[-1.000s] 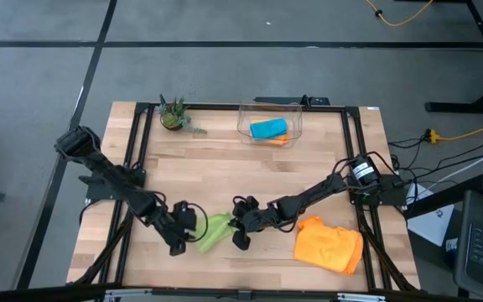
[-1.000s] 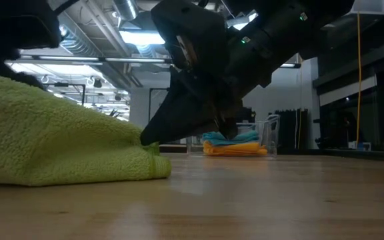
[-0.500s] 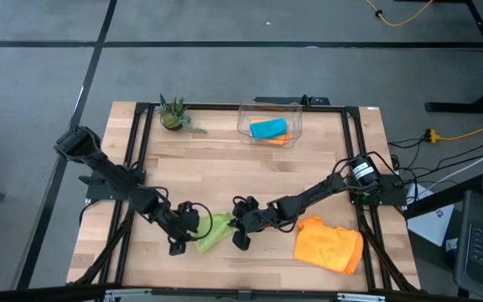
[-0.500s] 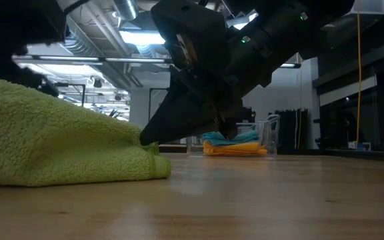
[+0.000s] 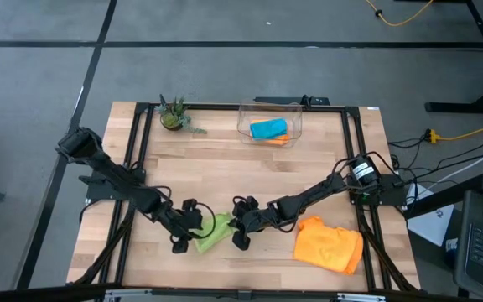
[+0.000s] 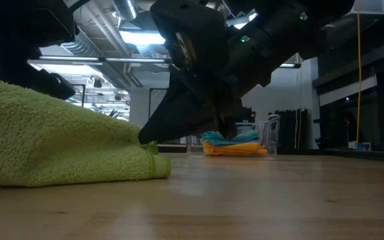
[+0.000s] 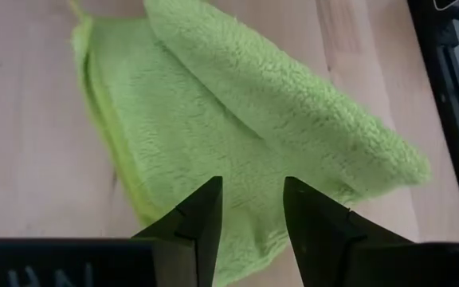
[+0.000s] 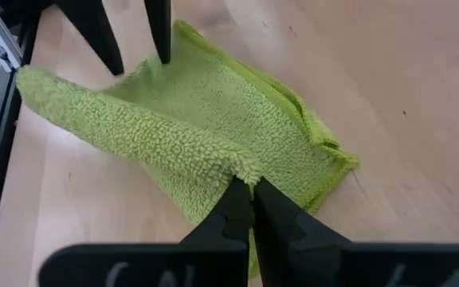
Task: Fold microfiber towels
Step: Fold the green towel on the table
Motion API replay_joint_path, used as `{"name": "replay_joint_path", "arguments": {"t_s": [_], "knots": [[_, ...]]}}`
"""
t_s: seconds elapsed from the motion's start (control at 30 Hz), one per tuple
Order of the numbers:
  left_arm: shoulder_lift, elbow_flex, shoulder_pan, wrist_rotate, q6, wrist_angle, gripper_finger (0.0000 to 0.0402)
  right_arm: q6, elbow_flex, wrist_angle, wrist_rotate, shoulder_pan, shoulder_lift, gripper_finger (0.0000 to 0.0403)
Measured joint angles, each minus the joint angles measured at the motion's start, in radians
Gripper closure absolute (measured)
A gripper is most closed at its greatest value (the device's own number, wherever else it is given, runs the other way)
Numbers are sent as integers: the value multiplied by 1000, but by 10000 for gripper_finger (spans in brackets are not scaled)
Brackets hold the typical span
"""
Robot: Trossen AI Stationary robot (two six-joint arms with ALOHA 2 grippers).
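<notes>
Lime green towel (image 5: 214,232) is lying near the front edge of the bench (image 5: 250,168), partly folded, one flap raised over the rest, hem edges showing along its sides. Right pincer (image 8: 251,194) is pinching a corner of that raised flap, fingers closed tight on the cloth. Left pincer (image 7: 249,199) is hovering just over the towel's other side, fingers part-way apart, nothing between them; whether its tips are touching the pile, cannot tell.

Orange towel (image 5: 329,244) is sitting rumpled at the front right corner, close to the bench edge, apart from both arms. Clear plastic bin (image 5: 270,121) is standing at the back edge, holding a teal blue towel (image 5: 268,128) on top of a second orange towel (image 5: 277,140). Small potted plant (image 5: 173,115) is sitting at the back left.

Middle of the bench, between bin and green towel, is lying open bare wood
</notes>
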Motion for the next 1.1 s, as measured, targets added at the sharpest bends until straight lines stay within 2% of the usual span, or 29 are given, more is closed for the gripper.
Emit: {"name": "replay_joint_path", "arguments": {"t_s": [0.3,0.43,0.87,0.97,1.1], "knots": [[144,6,-8,47,-27,37,276,23,0,22,2,-21,0,399],[184,7,-8,51,-30,89,276,49,0,8,49,-31,0,399],[182,2,-8,60,-25,112,276,56,2,23,22,-43,63,399],[154,1,-7,67,-26,105,276,48,2,21,20,-43,61,399],[59,-4,-8,78,-28,12,276,47,3,5,14,-41,60,399]]}}
